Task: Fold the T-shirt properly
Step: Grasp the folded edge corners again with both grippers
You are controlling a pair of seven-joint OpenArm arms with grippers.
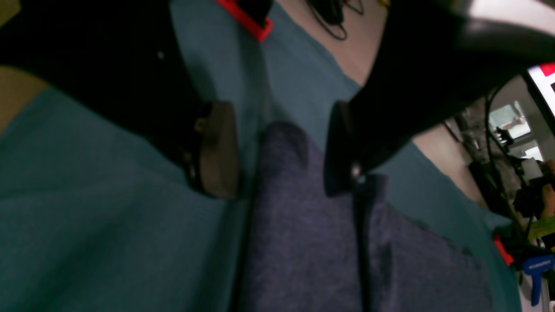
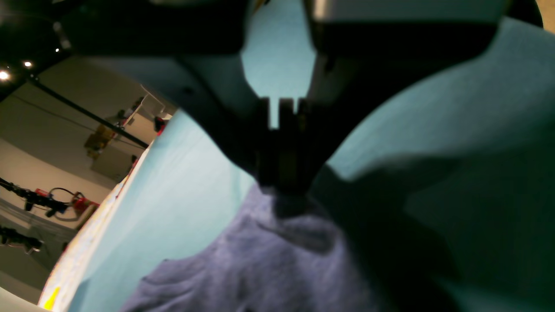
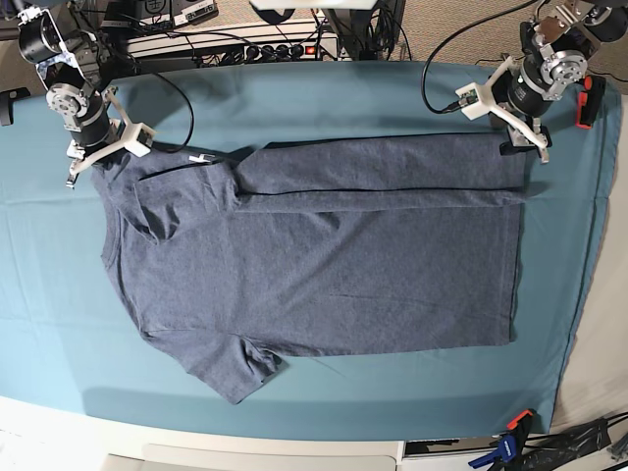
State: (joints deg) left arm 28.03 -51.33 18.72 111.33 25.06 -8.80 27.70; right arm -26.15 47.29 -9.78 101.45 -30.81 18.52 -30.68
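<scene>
— Closest to the lens in the left wrist view, what do you see?

— Two dark fingers (image 1: pixel 217 149) of the left gripper (image 1: pixel 282 149), spread wide, with nothing pinched between them. A corner of the T-shirt (image 1: pixel 312 242) lies in the gap below them on the teal table cloth (image 1: pixel 86 208).

— And in the base view?

— That gripper (image 3: pixel 520 137) sits at about 2 o'clock, over the shirt's far hem corner. The heathered blue-grey T-shirt (image 3: pixel 324 265) lies across the middle of the cloth (image 3: pixel 294 108), collar end toward 9 o'clock, hem toward 3 o'clock. Its far long edge is folded inward as a band running from about 11 to 2 o'clock. One short sleeve sticks out near 7 o'clock.

— The other arm?

— The right gripper (image 3: pixel 93 157) is at about 10 o'clock, at the shirt's shoulder corner. Its wrist view shows the jaws of the right gripper (image 2: pixel 284 173) drawn together on a bunched tip of the shirt (image 2: pixel 260 260), the fabric rising to meet them.

— Anything at the table's edges?

— A red-and-blue clamp (image 3: pixel 505 444) near 5 o'clock, and cables and a power strip (image 3: pixel 265 47) along the far side at 12 o'clock.
</scene>
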